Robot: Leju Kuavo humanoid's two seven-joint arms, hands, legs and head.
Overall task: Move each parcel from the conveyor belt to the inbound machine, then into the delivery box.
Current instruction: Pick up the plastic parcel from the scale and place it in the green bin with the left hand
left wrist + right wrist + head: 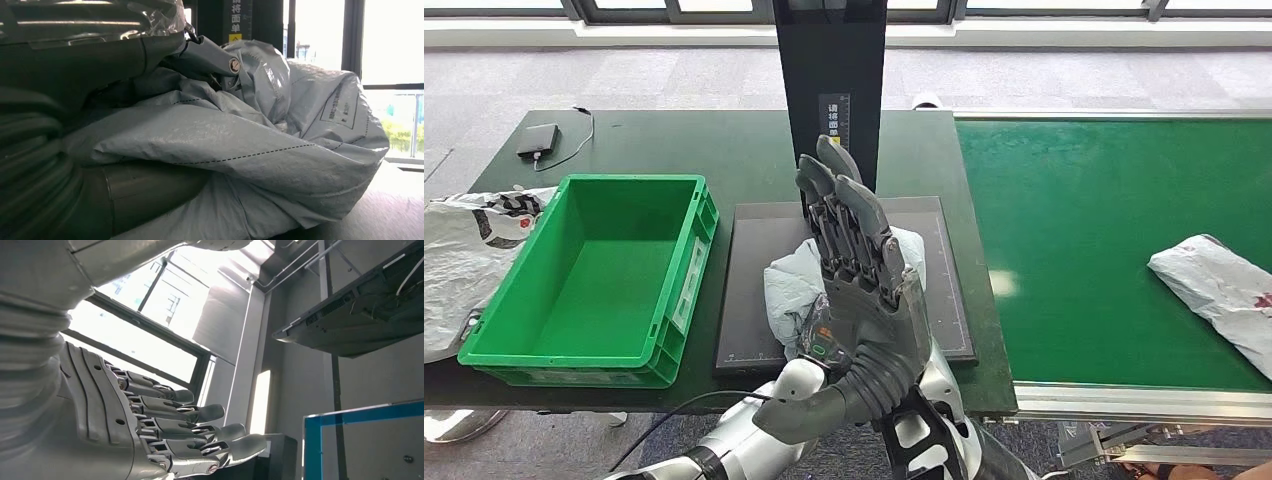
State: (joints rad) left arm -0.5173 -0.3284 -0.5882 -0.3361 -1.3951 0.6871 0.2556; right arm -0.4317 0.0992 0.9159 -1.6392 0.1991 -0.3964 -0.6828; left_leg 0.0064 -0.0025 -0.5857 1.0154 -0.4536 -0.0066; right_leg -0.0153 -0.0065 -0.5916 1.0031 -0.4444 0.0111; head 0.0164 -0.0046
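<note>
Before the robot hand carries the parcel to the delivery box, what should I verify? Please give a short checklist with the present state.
1. Grip: the left robot hand has the grey parcel between thumb and fingers: ok.
2. The parcel is over the inbound machine's black plate: ok.
3. Whether the machine has registered the parcel: cannot tell.
4. The green delivery box is empty and beside the plate: ok.
5. The right robot hand is free, fingers straight: ok.
6. The next white parcel waits on the conveyor belt: ok.
</note>
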